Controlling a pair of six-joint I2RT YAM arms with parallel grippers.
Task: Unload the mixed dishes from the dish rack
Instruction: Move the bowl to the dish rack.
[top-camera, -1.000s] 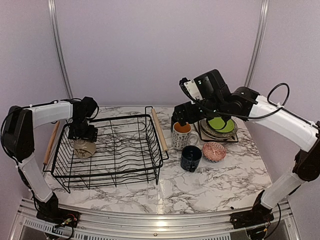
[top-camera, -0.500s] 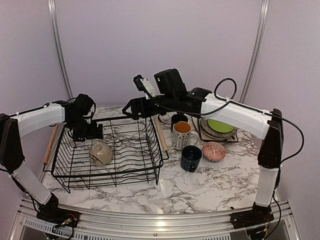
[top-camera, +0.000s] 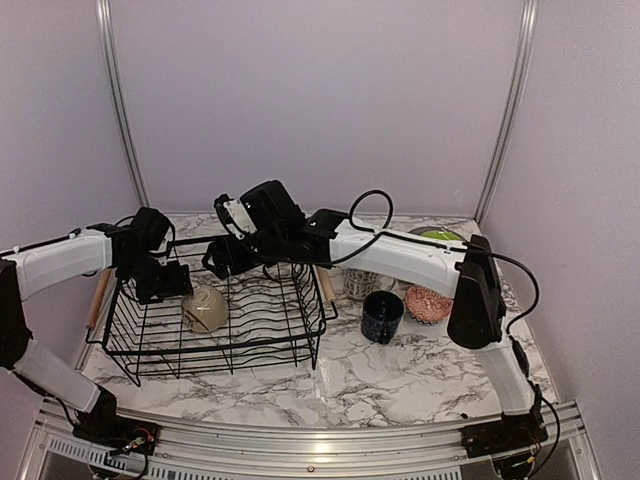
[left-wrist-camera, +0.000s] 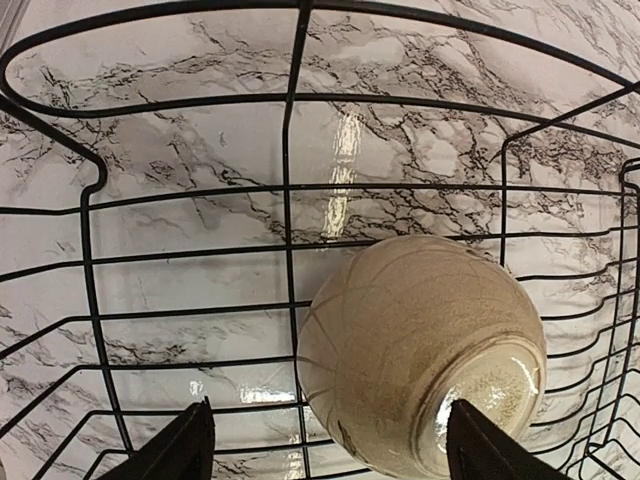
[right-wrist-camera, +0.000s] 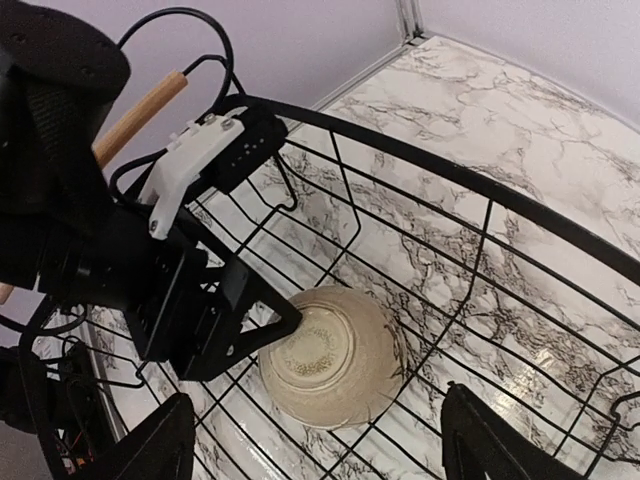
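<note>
Left gripper (left-wrist-camera: 330, 415) wide open, empty, just beside tan cup (left-wrist-camera: 420, 350) at dish rack (left-wrist-camera: 290, 190) left end; right gripper (right-wrist-camera: 315, 400) also open, empty.

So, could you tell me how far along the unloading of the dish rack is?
Done: the dark-blue mug, reddish bowl and lime-green plate sit outside the dish rack, to its right. In hand: nothing gripped; the left tool and right tool, both open, hover by the tan cup. Left: that cup, upside down in the rack.
</note>
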